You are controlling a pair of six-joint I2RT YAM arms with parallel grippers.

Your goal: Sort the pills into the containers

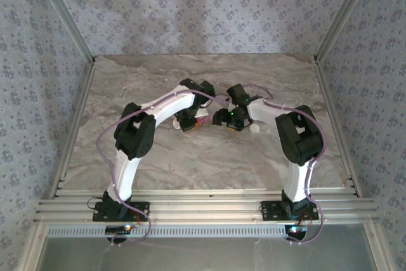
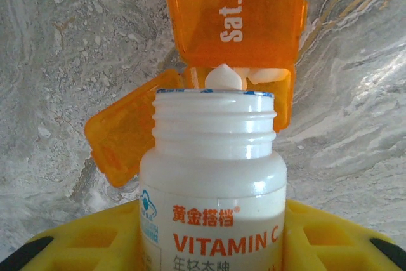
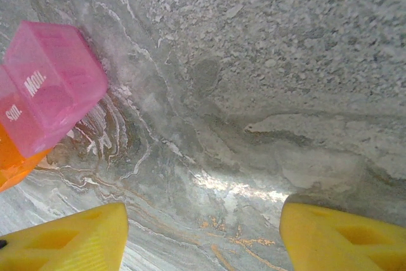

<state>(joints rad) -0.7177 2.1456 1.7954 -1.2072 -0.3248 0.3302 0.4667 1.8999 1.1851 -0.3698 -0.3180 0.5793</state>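
My left gripper (image 2: 212, 226) is shut on a white Vitamin C bottle (image 2: 212, 157) with its cap off. The bottle's mouth points at the containers' orange compartment (image 2: 238, 87), whose "Sat." lid (image 2: 235, 17) stands open. White pills (image 2: 223, 78) lie in that compartment, one right at the bottle's rim. A second orange lid (image 2: 120, 141) hangs open to the left. In the right wrist view the pink "Mon." compartment (image 3: 51, 87) sits at the upper left, with an orange one (image 3: 13, 166) below it. My right gripper (image 3: 203, 233) is open over bare table beside the strip. From above, both grippers (image 1: 189, 118) (image 1: 228, 118) flank the containers (image 1: 203, 118).
The marble-patterned table (image 1: 209, 157) is walled by patterned panels on three sides, with aluminium rails at the near edge. A small white object (image 1: 254, 129) lies just right of my right gripper.
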